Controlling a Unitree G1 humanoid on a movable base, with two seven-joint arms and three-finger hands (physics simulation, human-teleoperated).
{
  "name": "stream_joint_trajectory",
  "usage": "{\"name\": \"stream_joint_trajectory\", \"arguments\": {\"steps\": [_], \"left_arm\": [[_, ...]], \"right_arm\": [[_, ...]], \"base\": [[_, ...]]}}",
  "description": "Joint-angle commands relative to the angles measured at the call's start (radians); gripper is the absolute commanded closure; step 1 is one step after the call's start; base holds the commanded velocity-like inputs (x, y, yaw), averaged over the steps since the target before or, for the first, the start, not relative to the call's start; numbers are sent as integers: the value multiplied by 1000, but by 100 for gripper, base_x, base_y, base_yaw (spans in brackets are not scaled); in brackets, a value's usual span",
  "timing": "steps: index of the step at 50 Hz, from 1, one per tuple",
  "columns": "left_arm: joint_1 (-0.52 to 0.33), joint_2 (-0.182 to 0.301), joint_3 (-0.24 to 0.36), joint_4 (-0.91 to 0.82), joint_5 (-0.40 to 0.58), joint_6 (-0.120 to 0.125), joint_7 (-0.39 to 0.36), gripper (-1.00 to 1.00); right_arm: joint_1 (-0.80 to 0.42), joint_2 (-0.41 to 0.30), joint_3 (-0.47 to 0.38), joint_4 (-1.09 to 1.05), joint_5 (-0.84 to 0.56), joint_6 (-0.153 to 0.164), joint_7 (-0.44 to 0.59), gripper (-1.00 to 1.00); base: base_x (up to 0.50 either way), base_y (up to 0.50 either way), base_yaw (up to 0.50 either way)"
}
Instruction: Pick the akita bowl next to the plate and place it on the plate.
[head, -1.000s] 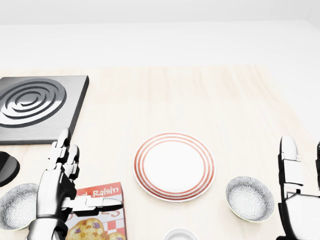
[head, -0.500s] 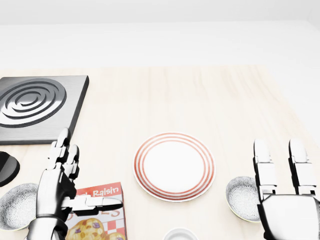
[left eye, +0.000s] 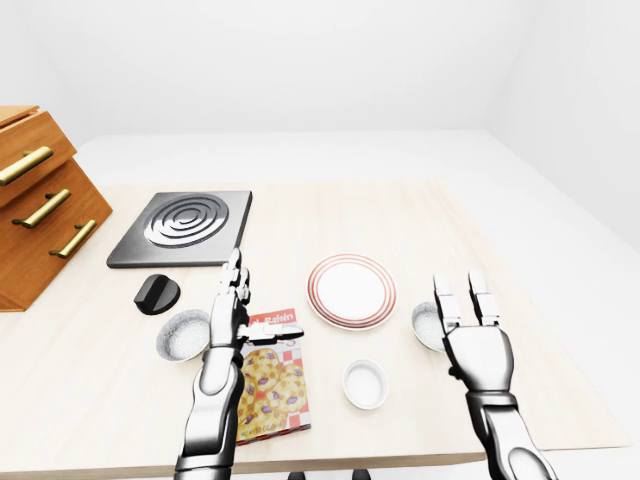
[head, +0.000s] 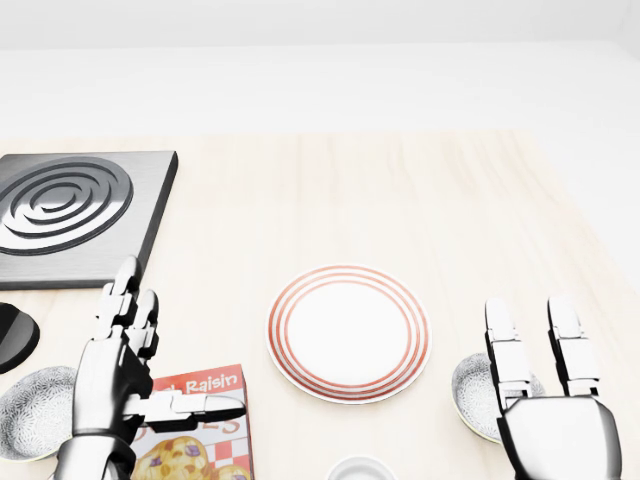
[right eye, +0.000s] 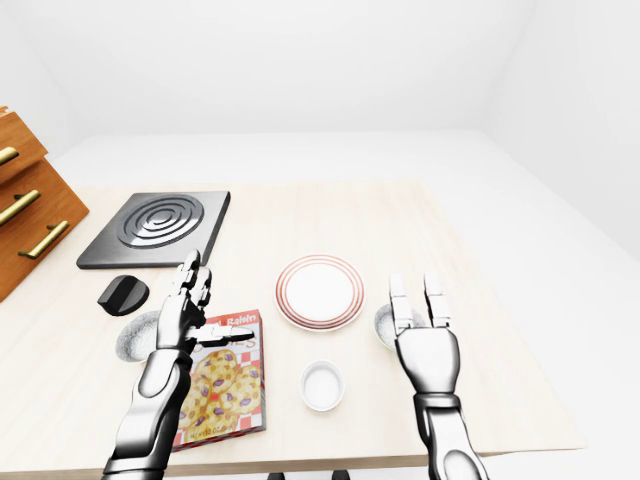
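So the right hand (head: 535, 345) has slid in from the edge and is now hovering over the akita bowl (head: 476, 392), fingers spread and gripping nothing, so looks like it's lining up the grab. The bowl is sitting at the plate's (head: 348, 332) 4 o'clock, peeking out at the palm's 9 o'clock.

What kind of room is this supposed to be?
Probably a mock-up kitchen, rendered by a simulator: a wooden table carries a stove burner plate, a striped plate, small bowls and a raisin cookie box, beside a wooden drawer cabinet.
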Motion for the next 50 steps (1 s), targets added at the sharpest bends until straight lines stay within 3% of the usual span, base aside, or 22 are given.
{"name": "stream_joint_trajectory", "arguments": {"steps": [1,42,46,50], "left_arm": [[2,-1,-2,-7,2,4,1,-100],[-2,0,2,11,-1,-8,-1,-100],[0,0,0,-7,-1,8,2,-100],[-1,0,0,-2,0,3,1,-100]], "right_arm": [[-42,-25,21,122,5,0,0,-100],[-135,-66,86,398,49,0,0,-100],[-131,-66,91,395,52,0,0,-100],[-130,-66,92,396,52,0,0,-100]], "base": [[0,0,0],[0,0,0],[0,0,0],[0,0,0]]}}
